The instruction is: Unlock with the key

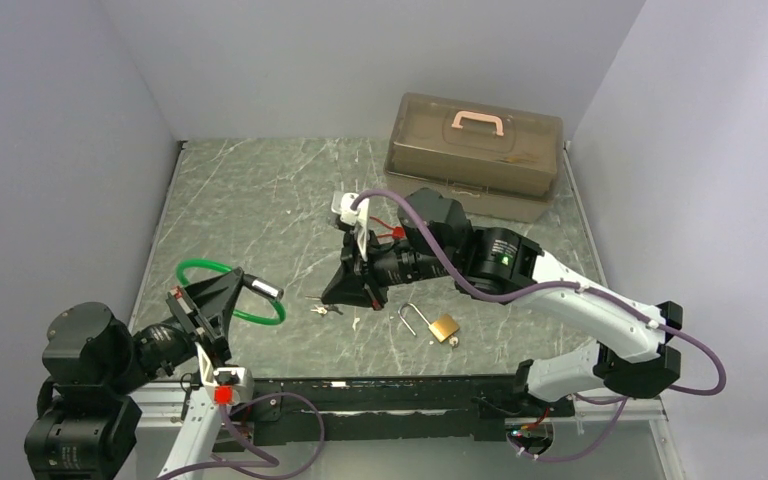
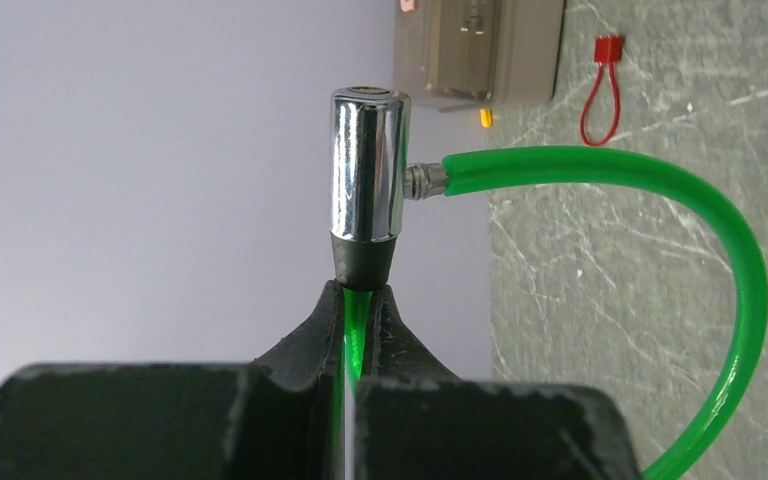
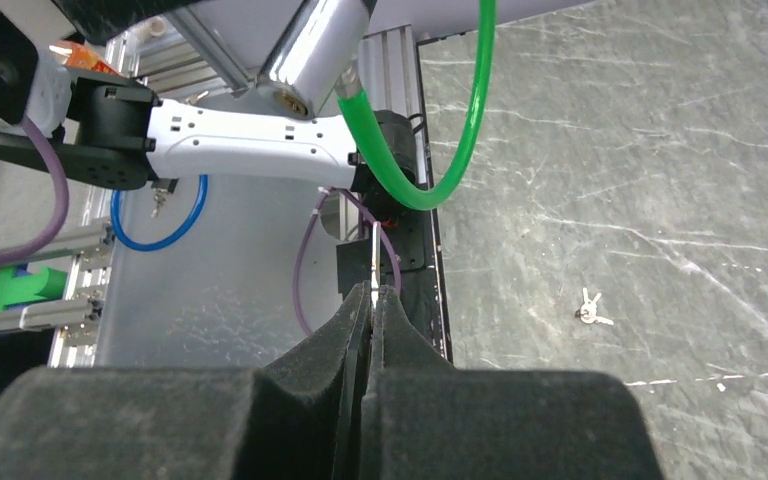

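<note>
Left end effector (image 2: 360, 292) clamped on green cable lock (image 2: 368, 165) | right end effector (image 3: 373, 292) pinching thin key (image 3: 375, 250) | padlock (image 1: 443, 327) on tabletop (image 1: 260, 200), 4 o'clock of right end effector

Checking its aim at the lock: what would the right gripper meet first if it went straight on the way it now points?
The right gripper, shut on a thin key, would likely meet the green cable just beside the lock barrel first, though depth is unclear.
</note>
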Controlling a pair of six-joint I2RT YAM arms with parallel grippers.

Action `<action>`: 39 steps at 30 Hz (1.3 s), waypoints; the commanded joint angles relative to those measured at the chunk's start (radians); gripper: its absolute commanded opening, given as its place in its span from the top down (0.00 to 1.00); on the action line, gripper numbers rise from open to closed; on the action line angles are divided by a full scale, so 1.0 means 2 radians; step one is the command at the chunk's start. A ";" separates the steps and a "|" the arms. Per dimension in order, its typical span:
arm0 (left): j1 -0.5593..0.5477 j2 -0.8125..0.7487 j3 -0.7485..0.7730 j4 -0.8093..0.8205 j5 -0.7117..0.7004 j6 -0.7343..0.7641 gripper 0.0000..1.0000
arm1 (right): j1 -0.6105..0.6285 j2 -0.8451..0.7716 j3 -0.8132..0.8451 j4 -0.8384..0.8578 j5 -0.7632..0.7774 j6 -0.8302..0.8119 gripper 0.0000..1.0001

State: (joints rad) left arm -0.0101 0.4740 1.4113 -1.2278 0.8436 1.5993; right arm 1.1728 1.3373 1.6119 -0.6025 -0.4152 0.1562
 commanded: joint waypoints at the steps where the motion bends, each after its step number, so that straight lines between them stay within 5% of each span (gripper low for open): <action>1: 0.001 0.019 0.037 0.044 0.049 -0.063 1.00 | 0.022 -0.036 -0.001 0.010 0.053 -0.015 1.00; 22: 0.001 0.019 0.033 -0.002 0.057 -0.062 1.00 | 0.109 -0.014 0.061 0.023 0.145 -0.067 1.00; 39: 0.002 0.007 0.027 0.005 0.066 -0.063 1.00 | 0.115 0.009 0.084 0.013 0.149 -0.073 1.00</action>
State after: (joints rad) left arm -0.0101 0.4934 1.4590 -1.2640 0.9195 1.4715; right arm 1.3968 1.3598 1.7397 -0.5938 -0.1467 0.0254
